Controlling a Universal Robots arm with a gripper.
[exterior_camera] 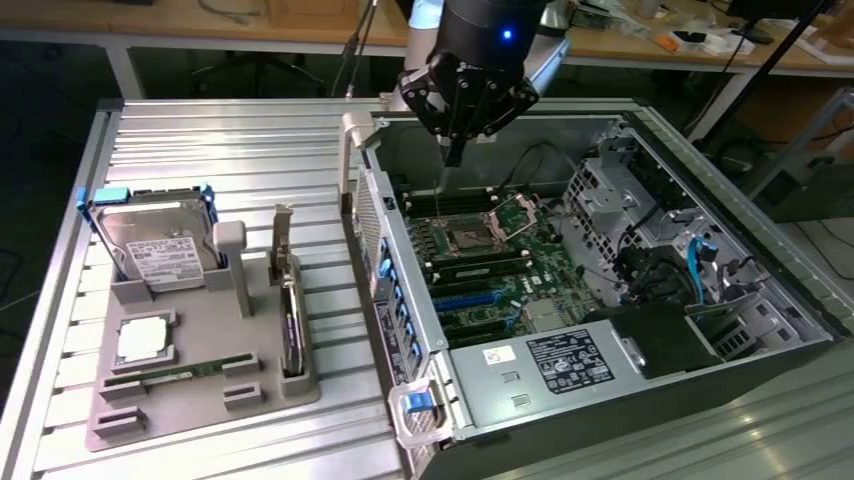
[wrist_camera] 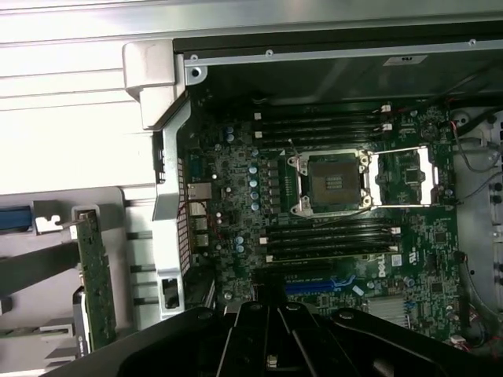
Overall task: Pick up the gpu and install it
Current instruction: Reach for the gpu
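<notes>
Hovering clenched and empty over the open computer case (exterior_camera: 694, 160), the gripper (exterior_camera: 454, 150) is hanging just inside its side wall (exterior_camera: 360, 190); the gpu (exterior_camera: 294, 320) is standing on edge in the grey holder (exterior_camera: 200, 400) beyond that wall, toward the exterior view's left.

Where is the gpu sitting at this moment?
The gpu stands on edge in the gray holder on the exterior view's left, between the hard drive and the open computer case.
</notes>
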